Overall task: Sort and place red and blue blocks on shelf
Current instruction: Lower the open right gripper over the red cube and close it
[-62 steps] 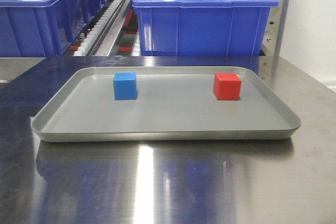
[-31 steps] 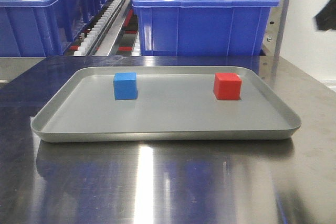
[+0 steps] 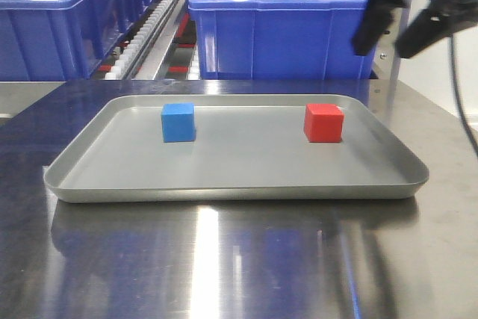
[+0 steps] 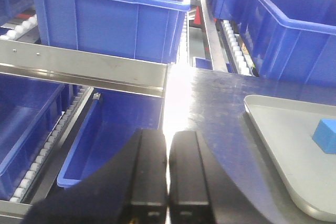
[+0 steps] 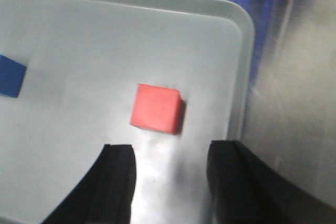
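Up at the far right, the right gripper [image 3: 383, 50] hangs in the air above the tray's far right corner, its two dark fingers [image 5: 118, 177] spread wide with nothing between them. Seen from its own wrist, the red block [image 5: 156, 108] lies just ahead of the gap between those fingers, apart from both. The block sits flat on the grey tray [image 3: 224, 192], toward the far right of it and a little in from the rim.

The blue block [image 3: 178, 122] rests on the same tray at about the same depth, over on the left, well apart from the red one. The tray lies on a shiny steel table [image 3: 224, 267].

The left gripper [image 4: 168, 137] does not appear in the front view. From its wrist, its two fingers are pressed together with nothing caught in them, held off the table's left edge. Beyond them runs the steel rail [image 4: 79, 69] of the shelf [image 4: 207, 30], with white rollers [image 4: 47, 148] and big blue bins [image 4: 105, 17] above and below. Two more of these bins stand just behind the table.
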`<state>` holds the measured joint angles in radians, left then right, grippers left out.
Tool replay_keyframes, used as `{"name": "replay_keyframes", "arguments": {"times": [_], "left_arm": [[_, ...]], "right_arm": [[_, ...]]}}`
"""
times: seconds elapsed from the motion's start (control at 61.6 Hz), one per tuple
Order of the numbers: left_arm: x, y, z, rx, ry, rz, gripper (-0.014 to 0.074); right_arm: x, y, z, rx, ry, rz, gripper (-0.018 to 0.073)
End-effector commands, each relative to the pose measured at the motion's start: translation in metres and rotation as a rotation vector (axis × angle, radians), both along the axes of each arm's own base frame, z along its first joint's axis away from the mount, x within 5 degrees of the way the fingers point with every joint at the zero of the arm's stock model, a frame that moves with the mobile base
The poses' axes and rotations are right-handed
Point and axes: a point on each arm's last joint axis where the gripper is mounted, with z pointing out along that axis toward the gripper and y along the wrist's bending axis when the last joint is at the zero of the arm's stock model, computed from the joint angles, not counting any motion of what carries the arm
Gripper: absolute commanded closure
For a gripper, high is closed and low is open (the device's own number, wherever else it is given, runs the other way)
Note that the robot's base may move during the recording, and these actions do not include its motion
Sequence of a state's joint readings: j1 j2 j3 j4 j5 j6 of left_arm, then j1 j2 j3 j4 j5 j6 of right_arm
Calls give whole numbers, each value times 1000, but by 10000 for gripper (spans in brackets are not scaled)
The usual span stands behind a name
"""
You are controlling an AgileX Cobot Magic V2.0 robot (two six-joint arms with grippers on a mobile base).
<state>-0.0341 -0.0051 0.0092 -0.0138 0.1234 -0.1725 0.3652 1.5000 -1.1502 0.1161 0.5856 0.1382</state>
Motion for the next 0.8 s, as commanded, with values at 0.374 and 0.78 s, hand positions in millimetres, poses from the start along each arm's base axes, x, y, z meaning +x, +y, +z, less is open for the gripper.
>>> {"name": "replay_keyframes", "arguments": {"times": [0.374, 0.78], "left_arm": [[0, 0, -4, -9, -68, -1, 461], [0, 0, -4, -9, -68, -1, 461]], "right_arm": [[45, 27, 3, -4, 24, 35, 108], [53, 40, -11, -25, 75, 61, -33]]}}
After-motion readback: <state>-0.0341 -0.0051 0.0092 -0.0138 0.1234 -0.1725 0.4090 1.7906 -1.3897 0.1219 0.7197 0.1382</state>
